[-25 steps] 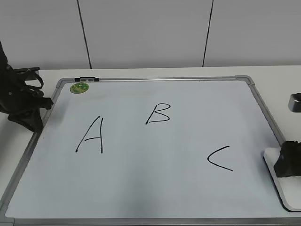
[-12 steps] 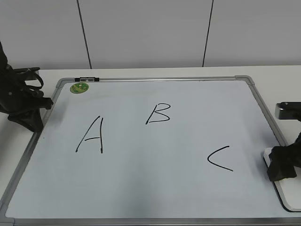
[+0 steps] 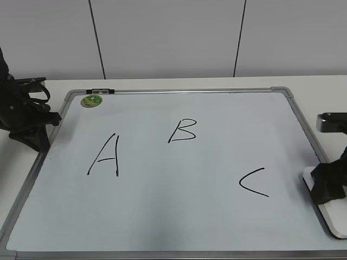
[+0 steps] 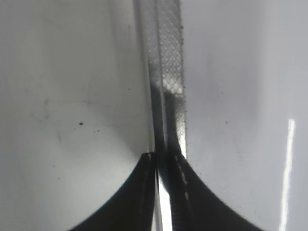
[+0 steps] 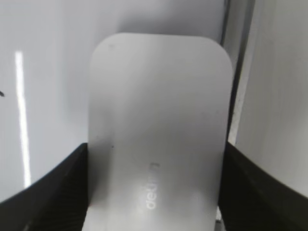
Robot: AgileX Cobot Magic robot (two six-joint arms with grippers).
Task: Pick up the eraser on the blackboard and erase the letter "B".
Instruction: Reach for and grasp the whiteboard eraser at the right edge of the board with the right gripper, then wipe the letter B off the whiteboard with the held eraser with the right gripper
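In the exterior view, the blackboard point(image 3: 162, 216) lay flat on a white table point(image 3: 179, 82) before a pale panelled wall point(image 3: 168, 38), carrying the letter "B" point(image 3: 182, 130) near its middle, a letter A point(image 3: 105, 155) to the left, a letter C point(image 3: 254, 182) to the right and a green magnet point(image 3: 91, 101) in its far left corner. The left gripper point(image 3: 33, 132) sat at the board's left frame; the right gripper point(image 3: 327, 184) was on the eraser point(image 3: 332, 214) at the right edge. In the left wrist view, the left gripper point(image 4: 163, 192) had its jaws pressed together over the grey frame point(image 4: 166, 72). In the right wrist view, the right gripper point(image 5: 154, 192) clasped the eraser point(image 5: 159, 125) on both long sides, beside the frame point(image 5: 238, 72).
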